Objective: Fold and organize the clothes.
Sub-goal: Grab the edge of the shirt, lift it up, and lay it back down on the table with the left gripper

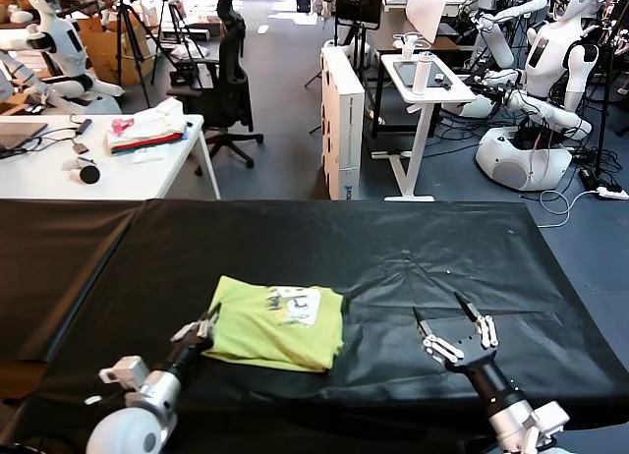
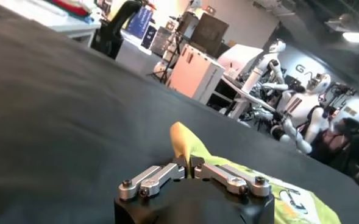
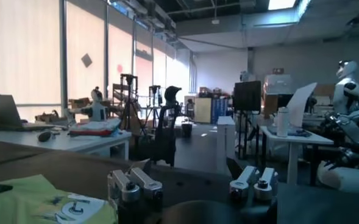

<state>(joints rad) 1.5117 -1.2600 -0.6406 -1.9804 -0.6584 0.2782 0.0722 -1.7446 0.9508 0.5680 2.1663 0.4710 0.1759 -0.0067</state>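
Note:
The lime-yellow T-shirt (image 1: 275, 324) lies folded into a rough square on the black table (image 1: 413, 257), its white printed graphic (image 1: 296, 305) facing up. My left gripper (image 1: 203, 328) is at the shirt's left edge and is shut on a fold of the yellow cloth, seen in the left wrist view (image 2: 188, 163) with the shirt (image 2: 240, 173) running away from the jaws. My right gripper (image 1: 455, 318) is open and empty, above bare table to the right of the shirt. The right wrist view shows its open gripper (image 3: 188, 167) and the shirt (image 3: 39, 201) off to one side.
A white table (image 1: 118, 164) at the back left holds a stack of white, pink and dark garments (image 1: 147, 130). Beyond the black table stand an office chair (image 1: 228, 76), a white cabinet (image 1: 342, 120), a small white desk (image 1: 425, 81) and other robots (image 1: 550, 81).

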